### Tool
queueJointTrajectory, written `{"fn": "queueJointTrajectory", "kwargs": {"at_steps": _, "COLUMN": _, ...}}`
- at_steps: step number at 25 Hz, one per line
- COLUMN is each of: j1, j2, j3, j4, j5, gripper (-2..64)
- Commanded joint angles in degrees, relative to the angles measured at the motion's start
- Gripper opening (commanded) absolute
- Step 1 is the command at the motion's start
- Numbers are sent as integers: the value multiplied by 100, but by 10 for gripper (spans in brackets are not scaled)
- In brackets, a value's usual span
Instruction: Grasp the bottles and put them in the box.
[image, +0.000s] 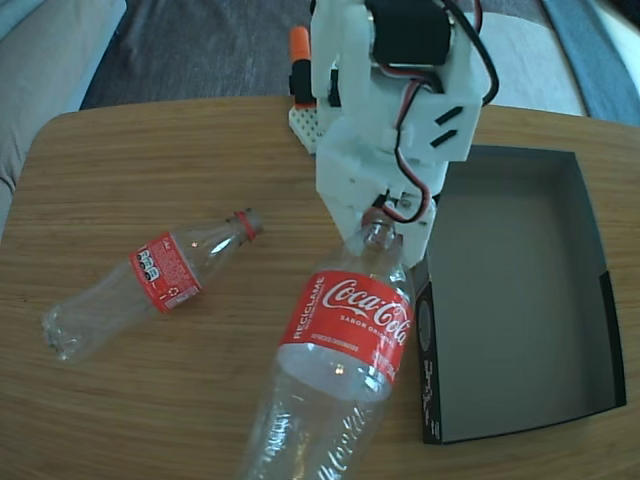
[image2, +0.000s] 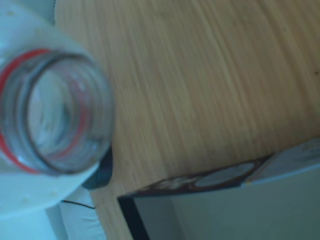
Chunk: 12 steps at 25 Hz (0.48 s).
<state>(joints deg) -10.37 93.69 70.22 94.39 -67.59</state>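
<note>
And here's the gripper (image: 385, 222), clamped on the neck of the near bottle (image: 345, 340) in the fixed view. The white fingers (image: 352, 205) wrap the mouth and red ring on both sides, and the clear body hangs down toward six o'clock, its red label square to the camera, its base cut off by the frame's bottom edge. Whether that base touches the table (image: 120, 400) can't be told from here.

Over to the wrist view: the open mouth of that bottle (image2: 50, 120) fills the nine o'clock side, blurred, red ring showing through the clear rim, a white finger (image2: 30, 197) pressed beneath it.

The second bottle (image: 150, 280) lies flat on the wood at nine o'clock from the gripper, well apart, mouth pointing toward two o'clock, base toward eight.

The box (image: 520, 300) sits at three o'clock, its black outer wall just beside the held bottle's label. Grey floor bare, nothing in it. In the wrist view its corner (image2: 225, 210) shows at seven o'clock.

Behind the arm, at twelve o'clock, an orange piece (image: 299, 48) stands on the white base (image: 303, 125).
</note>
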Motion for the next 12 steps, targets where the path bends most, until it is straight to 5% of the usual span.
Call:
{"fn": "queueJointTrajectory", "kwargs": {"at_steps": 1, "j1": -369, "j2": 229, "j3": -272, "j4": 378, "j5": -53, "gripper": 78}}
{"fn": "queueJointTrajectory", "kwargs": {"at_steps": 12, "j1": -1494, "j2": 229, "j3": -193, "j4": 378, "j5": -44, "gripper": 77}}
